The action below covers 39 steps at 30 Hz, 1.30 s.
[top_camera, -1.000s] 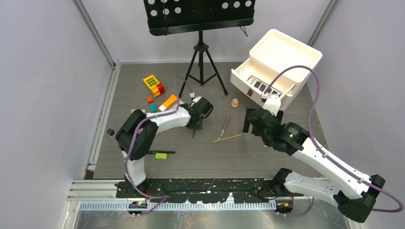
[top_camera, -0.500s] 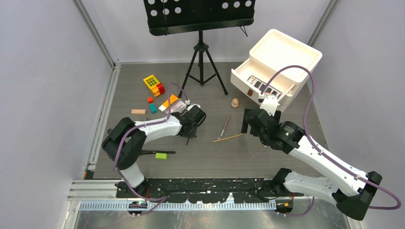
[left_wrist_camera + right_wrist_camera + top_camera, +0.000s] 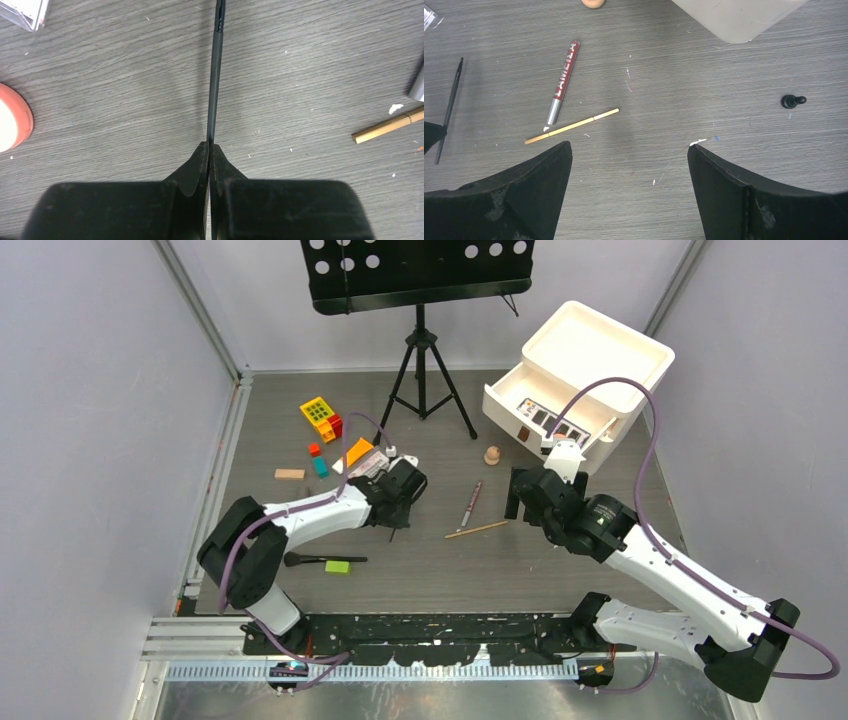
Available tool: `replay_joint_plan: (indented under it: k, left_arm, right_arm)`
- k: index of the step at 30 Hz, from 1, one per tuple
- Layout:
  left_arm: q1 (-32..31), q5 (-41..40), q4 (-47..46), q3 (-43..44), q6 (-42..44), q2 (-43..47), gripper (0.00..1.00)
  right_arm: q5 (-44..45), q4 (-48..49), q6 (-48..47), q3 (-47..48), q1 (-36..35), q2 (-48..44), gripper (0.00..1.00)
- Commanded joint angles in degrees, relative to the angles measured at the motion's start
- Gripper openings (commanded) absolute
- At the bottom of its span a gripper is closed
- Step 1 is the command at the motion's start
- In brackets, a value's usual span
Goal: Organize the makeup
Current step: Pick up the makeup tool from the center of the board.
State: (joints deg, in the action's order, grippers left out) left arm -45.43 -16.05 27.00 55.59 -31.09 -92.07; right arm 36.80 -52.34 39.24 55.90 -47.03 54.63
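My left gripper [image 3: 209,146] is shut on a thin black pencil [image 3: 215,75] and holds it just over the table, left of centre in the top view [image 3: 395,512]. The same pencil shows in the right wrist view [image 3: 449,110]. My right gripper [image 3: 629,150] is open and empty above bare table, right of centre [image 3: 514,496]. A red and silver tube [image 3: 563,82] and a tan pencil [image 3: 571,126] lie between the arms. A black brush [image 3: 320,560] lies at the near left. A pink compact [image 3: 12,125] sits left of my left gripper. A white palette with dark squares [image 3: 545,420] lies in the open drawer.
The white drawer box [image 3: 590,350] stands at the back right. A music stand tripod [image 3: 425,370] stands at the back middle. Toy blocks [image 3: 320,418] lie at the back left, a green block [image 3: 337,567] by the brush. A small black piece [image 3: 793,101] lies right of my right gripper.
My left arm has swung left and toward the near edge, carrying the black pencil with it. The right arm has barely moved.
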Motion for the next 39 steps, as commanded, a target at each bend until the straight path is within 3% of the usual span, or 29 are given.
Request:
replay_joint_plan:
  k: [1, 17, 25, 34, 39]
  left_arm:
    - [-0.4, -0.3, -0.1, -0.9, 0.4, 3.9, 0.00]
    - [-0.5, 1.6, -0.3, -0.1, 1.7, 3.7, 0.01]
    - [-0.5, 0.9, -0.1, -0.1, 1.5, 4.8, 0.19]
    - [-0.5, -1.4, -0.3, -0.4, 1.1, 5.6, 0.28]
    - [-0.5, -1.7, -3.3, -1.5, 0.7, 5.1, 0.41]
  right_arm:
    - [1.0, 2.0, 1.3, -0.2, 0.3, -0.6, 0.90]
    - [0.8, 2.3, 1.1, -0.4, 0.3, -1.1, 0.90]
    - [0.8, 2.3, 1.1, -0.8, 0.3, -2.1, 0.90]
    - [0.8, 2.6, 0.9, -0.7, 0.3, -1.1, 0.90]
    - [0.9, 2.8, 0.2, 0.3, 0.3, 0.2, 0.90]
